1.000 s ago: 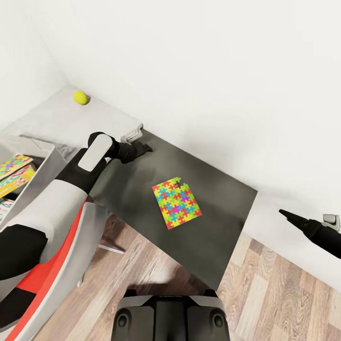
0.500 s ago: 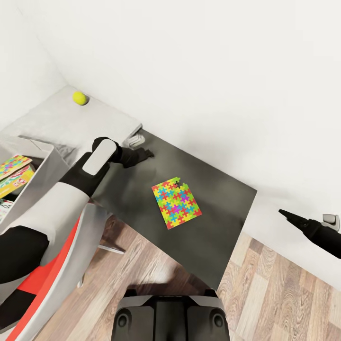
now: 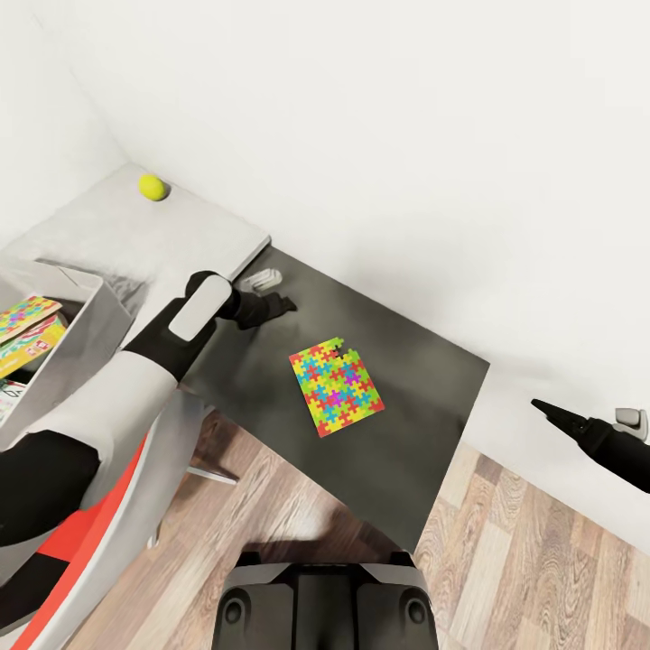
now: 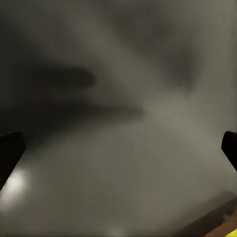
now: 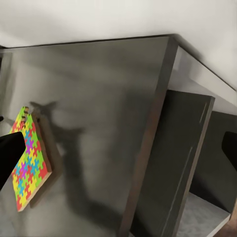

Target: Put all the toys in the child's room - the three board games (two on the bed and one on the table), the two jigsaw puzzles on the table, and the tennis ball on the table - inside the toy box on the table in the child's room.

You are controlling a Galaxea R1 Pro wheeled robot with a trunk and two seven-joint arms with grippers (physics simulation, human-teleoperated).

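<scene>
Toy box [image 3: 86,311]: cut by head view's left edge; contents show as slivers of colourful print, not identifiable. Left gripper [image 3: 275,305]: dark and small against the dark table [image 3: 406,397], finger spread unreadable there. Left wrist view: blurred grey surface, fingertips [image 4: 10,153] clipped at both edges. Right gripper [image 3: 542,408]: only a tip shows, arm cut by the frame's right edge. Jigsaw puzzle [image 5: 28,158]: partly behind a fingertip.

My L-shaped desk [image 3: 397,424] spans the frame: on its dark grey section lies a multicoloured jigsaw square [image 3: 336,386]; upper left, on its light grey top, a yellow-green ball [image 3: 152,187].
</scene>
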